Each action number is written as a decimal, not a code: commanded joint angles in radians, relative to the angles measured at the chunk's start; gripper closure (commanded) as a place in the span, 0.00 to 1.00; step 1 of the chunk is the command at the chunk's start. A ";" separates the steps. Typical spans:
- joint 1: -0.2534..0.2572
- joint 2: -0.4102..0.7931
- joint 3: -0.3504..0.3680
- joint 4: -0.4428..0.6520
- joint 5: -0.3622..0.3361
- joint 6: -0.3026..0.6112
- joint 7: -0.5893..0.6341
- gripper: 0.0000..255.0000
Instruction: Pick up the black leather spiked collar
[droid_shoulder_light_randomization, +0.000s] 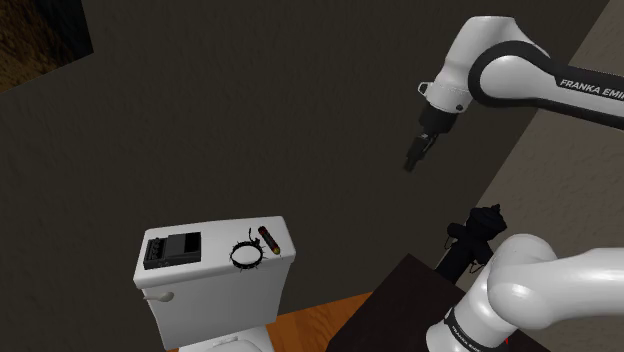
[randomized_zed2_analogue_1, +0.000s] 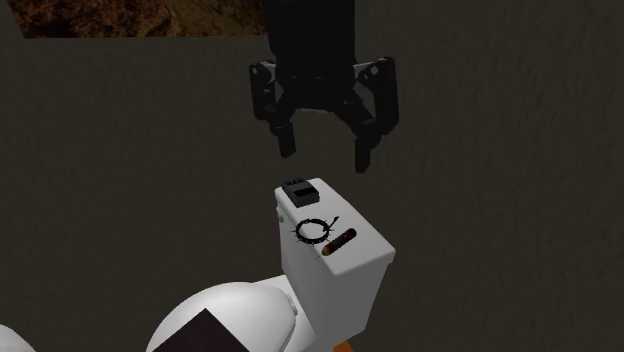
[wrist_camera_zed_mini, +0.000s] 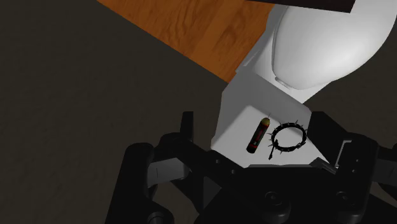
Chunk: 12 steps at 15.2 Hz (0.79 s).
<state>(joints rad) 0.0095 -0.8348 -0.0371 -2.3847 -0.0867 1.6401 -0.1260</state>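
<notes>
So the big thing here is a white toilet (randomized_zed2_analogue_1: 230, 310) against a dark wall, and everything that matters sits on the flat lid of its tank (droid_shoulder_light_randomization: 215, 262). The white arm (droid_shoulder_light_randomization: 500, 70) reaches up from its stand (droid_shoulder_light_randomization: 400, 300) and hangs high over all this. The gripper (randomized_zed2_analogue_1: 326, 158) is well above the tank with its fingers spread wide and nothing between them, so no grasp yet. I'd call this the approach step, barely started on the descent. On the lid there's a black boxy gadget (droid_shoulder_light_randomization: 172, 249) at one end. Next comes the black spiked collar (wrist_camera_zed_mini: 275, 135), lying flat as a ring, with a small dark red cylinder (wrist_camera_zed_mini: 257, 136) just beside it on the far side from the box. In the wrist view the collar sits a bit off toward one finger rather than centred in the gap. My guess is the next move needs a sideways shift to line up, then a long drop. Since the collar is a thin band lying flat on a hard lid, I'd put one finger inside the ring and one outside and pinch the band. I'd pick the side away from the cylinder so that doesn't get knocked.
</notes>
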 joint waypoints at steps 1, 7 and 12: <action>0.000 0.000 0.000 0.000 0.000 0.000 0.000 0.00; 0.030 0.085 0.059 -0.112 0.019 0.206 0.060 0.00; 0.050 0.200 0.112 -0.167 0.026 0.385 0.113 0.00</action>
<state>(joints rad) 0.0567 -0.6590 0.0658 -2.5464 -0.0610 1.9913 -0.0219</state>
